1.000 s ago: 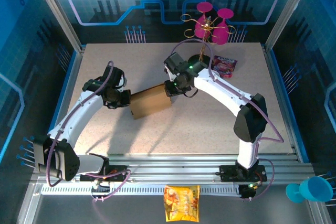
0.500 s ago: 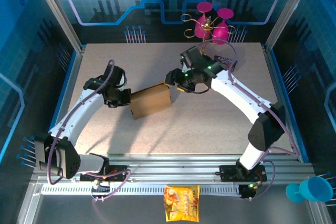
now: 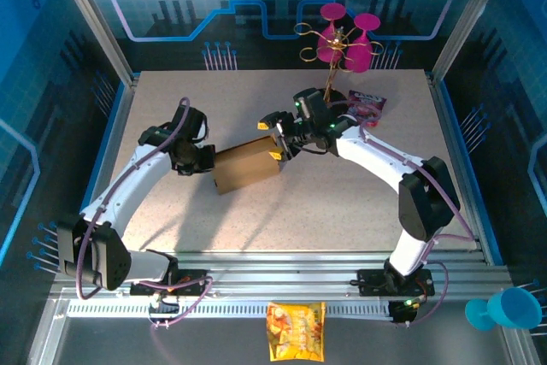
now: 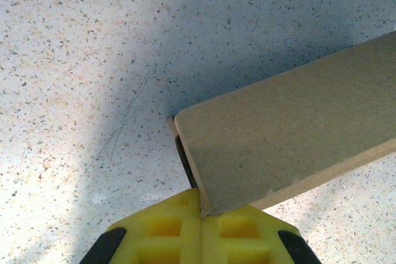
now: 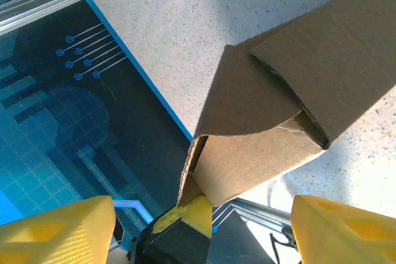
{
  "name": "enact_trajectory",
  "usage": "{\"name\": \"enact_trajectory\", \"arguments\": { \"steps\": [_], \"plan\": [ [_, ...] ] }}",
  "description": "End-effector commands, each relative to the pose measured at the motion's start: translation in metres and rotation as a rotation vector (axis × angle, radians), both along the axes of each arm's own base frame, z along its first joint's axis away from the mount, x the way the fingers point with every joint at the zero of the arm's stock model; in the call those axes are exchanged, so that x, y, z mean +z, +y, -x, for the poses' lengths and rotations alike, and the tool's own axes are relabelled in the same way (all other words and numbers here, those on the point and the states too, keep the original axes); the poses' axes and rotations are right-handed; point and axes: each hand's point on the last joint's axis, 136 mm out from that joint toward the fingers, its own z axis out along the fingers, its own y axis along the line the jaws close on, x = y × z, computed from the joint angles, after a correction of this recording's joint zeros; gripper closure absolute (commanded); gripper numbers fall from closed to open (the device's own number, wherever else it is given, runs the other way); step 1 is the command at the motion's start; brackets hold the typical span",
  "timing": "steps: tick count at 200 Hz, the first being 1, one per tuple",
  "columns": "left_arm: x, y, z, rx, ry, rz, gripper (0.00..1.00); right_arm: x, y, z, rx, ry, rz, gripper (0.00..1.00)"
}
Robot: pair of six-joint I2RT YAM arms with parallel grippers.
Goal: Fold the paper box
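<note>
Paper box (image 3: 246, 167) lies mid-table (image 3: 342, 203). Its long axis runs left to right, with the right end angled slightly toward the far side.

Left gripper (image 3: 208, 162) is at the box's left end, fingers (image 4: 161, 236) pressed together on a cardboard corner.

Right gripper (image 3: 278, 141) is at the right end, fingers (image 5: 55, 227) spread wide. The box's loose end flap sits between them; I cannot tell whether they touch it.

No text, number or brand can be read anywhere. The dark red snack packet (image 3: 367, 107) near the table's (image 3: 171, 108) far right corner and the yellow-orange snack bag (image 3: 296, 331) beyond its near edge carry print too small to make out.
</note>
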Motion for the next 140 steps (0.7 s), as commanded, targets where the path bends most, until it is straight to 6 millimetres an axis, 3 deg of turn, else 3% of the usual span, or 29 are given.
{"name": "enact_trajectory", "arguments": {
  "steps": [1, 26, 53, 115, 127, 140],
  "plan": [
    [-0.019, 0.007, 0.020, 0.005, 0.123, -0.058, 1.00, -0.011, -0.004, 0.005, -0.015, 0.083, -0.011, 0.25],
    [-0.019, 0.006, 0.020, 0.001, 0.123, -0.060, 1.00, -0.028, -0.013, 0.001, -0.028, 0.107, 0.009, 0.27],
    [-0.018, 0.006, 0.019, -0.004, 0.121, -0.066, 1.00, -0.032, -0.012, -0.008, -0.010, 0.104, 0.008, 0.30],
    [-0.008, 0.002, 0.018, -0.012, 0.093, -0.057, 1.00, -0.051, -0.018, -0.006, -0.013, 0.114, 0.031, 0.50],
    [-0.002, 0.001, 0.018, -0.010, 0.082, -0.046, 0.80, -0.053, -0.019, -0.005, -0.013, 0.115, 0.037, 0.52],
    [0.007, -0.002, 0.020, -0.008, 0.065, -0.022, 0.71, -0.056, -0.020, -0.005, -0.010, 0.114, 0.040, 0.56]
  ]
}}
